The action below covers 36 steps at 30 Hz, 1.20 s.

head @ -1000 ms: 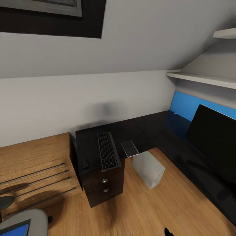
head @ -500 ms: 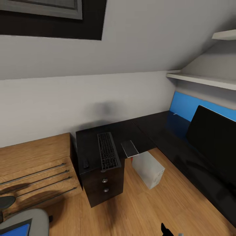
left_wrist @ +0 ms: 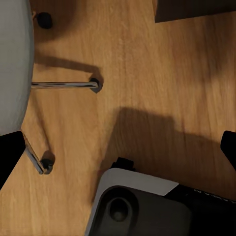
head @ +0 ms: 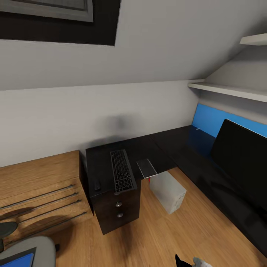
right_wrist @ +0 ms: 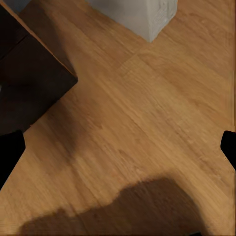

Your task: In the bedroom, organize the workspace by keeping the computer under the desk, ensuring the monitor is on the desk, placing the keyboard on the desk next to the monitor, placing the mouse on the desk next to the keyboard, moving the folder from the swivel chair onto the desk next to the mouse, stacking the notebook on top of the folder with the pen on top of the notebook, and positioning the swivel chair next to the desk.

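Currently wide open and empty: left gripper, pointing down at bare floor, just beside the swivel chair and its chrome legs. Likewise spread with nothing held: right gripper, aimed at floor between the desk drawer unit and the computer. Probably carried low and unloaded for travel, no pickup begun.

Seen from the head: folder lying on the chair seat, on the left gripper's side. Keyboard, mouse and notebook resting on the desk's short wing, well apart from the monitor on the long wing. Next to the short wing, a wooden dresser.
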Motion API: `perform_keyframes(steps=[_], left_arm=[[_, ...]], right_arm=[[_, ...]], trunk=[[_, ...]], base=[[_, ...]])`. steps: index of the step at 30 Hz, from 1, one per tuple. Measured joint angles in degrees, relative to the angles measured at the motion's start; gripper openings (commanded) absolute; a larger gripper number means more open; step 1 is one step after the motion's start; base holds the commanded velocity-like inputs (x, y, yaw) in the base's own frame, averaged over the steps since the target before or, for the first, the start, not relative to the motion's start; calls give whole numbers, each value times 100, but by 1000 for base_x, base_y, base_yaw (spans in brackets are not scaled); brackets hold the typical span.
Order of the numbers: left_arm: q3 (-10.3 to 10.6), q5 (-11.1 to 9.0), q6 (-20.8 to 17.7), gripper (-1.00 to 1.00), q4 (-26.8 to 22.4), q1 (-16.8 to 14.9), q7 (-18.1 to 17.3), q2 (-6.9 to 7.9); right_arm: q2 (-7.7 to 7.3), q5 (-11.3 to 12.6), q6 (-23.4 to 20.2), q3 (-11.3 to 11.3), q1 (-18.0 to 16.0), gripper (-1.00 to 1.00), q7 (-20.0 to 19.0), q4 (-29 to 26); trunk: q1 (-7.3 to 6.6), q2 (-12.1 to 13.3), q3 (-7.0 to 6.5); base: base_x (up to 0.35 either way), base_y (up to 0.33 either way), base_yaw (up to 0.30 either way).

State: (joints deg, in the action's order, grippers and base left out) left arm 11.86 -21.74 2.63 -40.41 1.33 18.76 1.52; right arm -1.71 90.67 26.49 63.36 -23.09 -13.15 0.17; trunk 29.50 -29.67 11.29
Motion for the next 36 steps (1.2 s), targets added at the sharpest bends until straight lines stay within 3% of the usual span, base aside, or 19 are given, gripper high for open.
perform_keyframes(steps=[5, 7, 8, 10, 11, 16, 22, 36], left_arm=[[6, -8, 53, 100, 50, 0, 14, -1], [6, -17, 114, 100, 127, 0, 17, 0], [8, -17, 355, 100, 414, 1, 16, -1], [10, -11, 564, 100, 587, 0, 14, -3], [11, -9, 846, 100, 769, 0, 8, -7], [14, 16, 1109, 100, 928, -1, -1, -4], [14, 32, 1184, 100, 978, -1, -4, -12], [22, 40, 1191, 100, 1132, -2, -10, -35]], right_arm=[[40, -64, 257, 69, 0, 100, 68, -28], [121, -83, 369, 90, 1, 100, 70, -28], [230, -199, 442, 166, 11, 100, 80, -15], [258, -321, 462, 212, 14, 100, 81, -5], [278, -584, 478, 324, 16, 100, 90, 5], [295, -940, 491, 412, 18, 100, 113, 15], [311, -1047, 511, 432, 18, 100, 121, 8], [359, -1077, 695, 459, 18, 100, 125, 3]], trunk=[[0, 0, 0], [0, 0, 0], [0, 0, 1], [0, 0, 0], [0, 0, 0], [0, 0, 0], [0, 0, 0], [0, 0, -27]], base=[[0, 0, 0], [0, 0, 0], [0, 0, 0], [0, 0, 0], [0, 0, 0], [0, 0, 0], [0, -86, 0], [-16, -282, -12]])
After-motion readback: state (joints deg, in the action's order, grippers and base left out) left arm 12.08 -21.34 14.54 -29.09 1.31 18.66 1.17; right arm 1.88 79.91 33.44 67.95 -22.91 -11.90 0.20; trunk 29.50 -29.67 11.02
